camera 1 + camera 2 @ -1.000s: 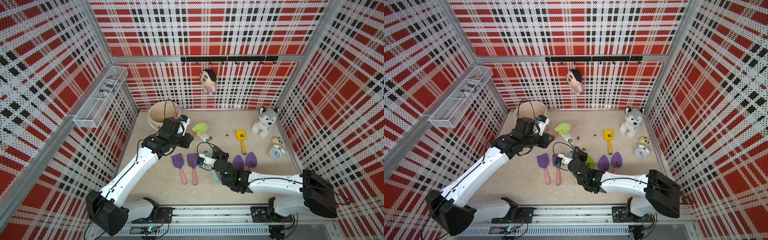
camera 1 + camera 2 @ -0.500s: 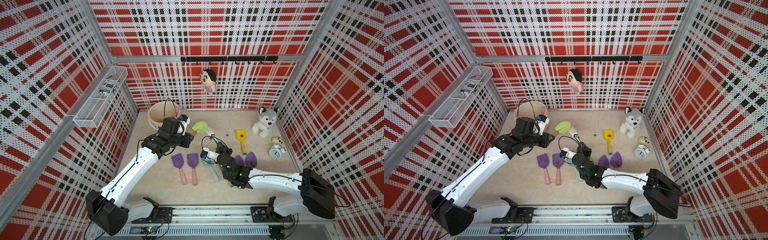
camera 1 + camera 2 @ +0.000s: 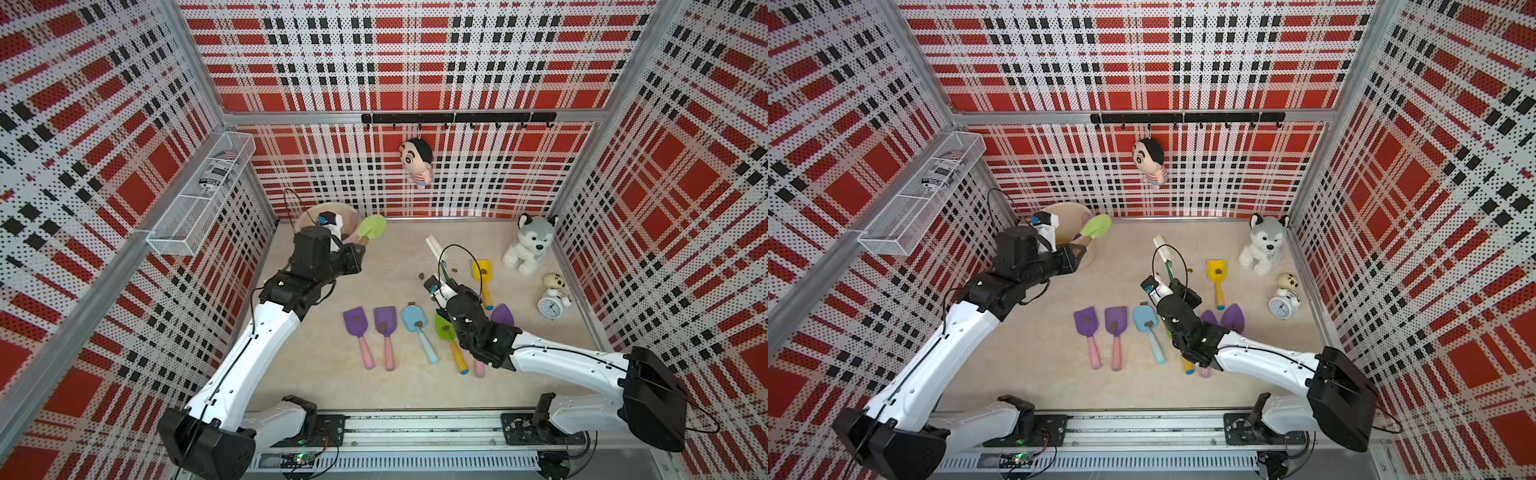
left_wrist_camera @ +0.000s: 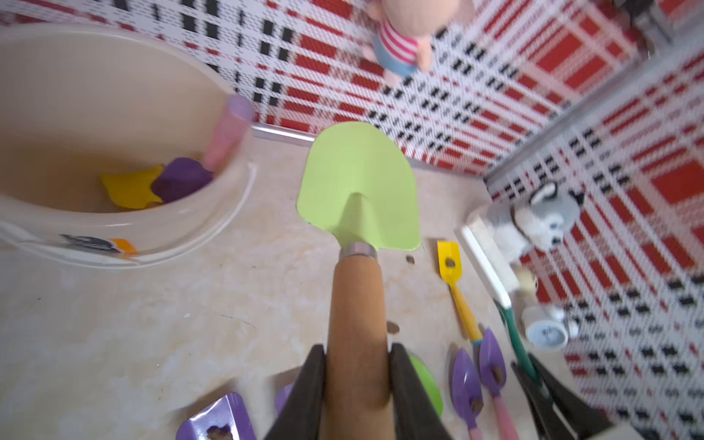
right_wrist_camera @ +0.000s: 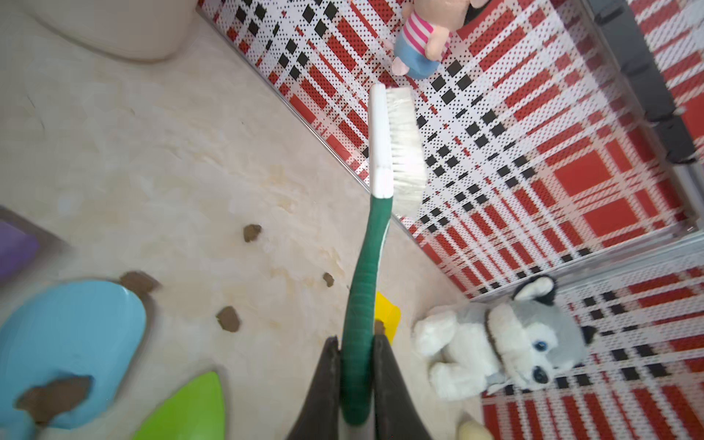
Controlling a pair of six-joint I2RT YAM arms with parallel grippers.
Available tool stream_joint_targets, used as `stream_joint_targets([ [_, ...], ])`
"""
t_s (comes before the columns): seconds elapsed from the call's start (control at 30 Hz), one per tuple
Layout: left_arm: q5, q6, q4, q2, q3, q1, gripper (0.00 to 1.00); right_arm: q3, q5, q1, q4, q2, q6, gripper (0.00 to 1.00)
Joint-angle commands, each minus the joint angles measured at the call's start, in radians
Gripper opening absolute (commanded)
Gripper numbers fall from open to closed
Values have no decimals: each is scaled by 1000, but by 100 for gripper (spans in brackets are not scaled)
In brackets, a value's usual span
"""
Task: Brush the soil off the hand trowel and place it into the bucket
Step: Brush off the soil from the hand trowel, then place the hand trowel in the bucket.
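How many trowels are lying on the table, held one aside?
7: two square purple trowels, a blue trowel, a green trowel in a row; two pointed purple trowels partly under the right arm; a yellow trowel farther back. The arm may hide more.

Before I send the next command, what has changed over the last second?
The left gripper has carried the light green trowel with the wooden handle back toward the round cream plastic bucket. The right gripper has moved the green-handled white-bristled brush rightward, away from that trowel. Both stayed shut on them. The trowels lying on the table did not move.
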Motion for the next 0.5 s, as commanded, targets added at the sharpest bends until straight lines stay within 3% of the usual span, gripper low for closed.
stream_joint_targets([
  [0.0, -105, -251, 96, 9, 54, 41, 0, 55, -53, -7, -118, -20, 303, 0],
  [0.2, -239, -486, 102, 61, 127, 85, 0, 97, -93, -7, -205, -1, 423, 0],
  [0.47, -145, -647, 83, 209, 191, 198, 0, 85, -108, -7, -238, -33, 478, 0],
])
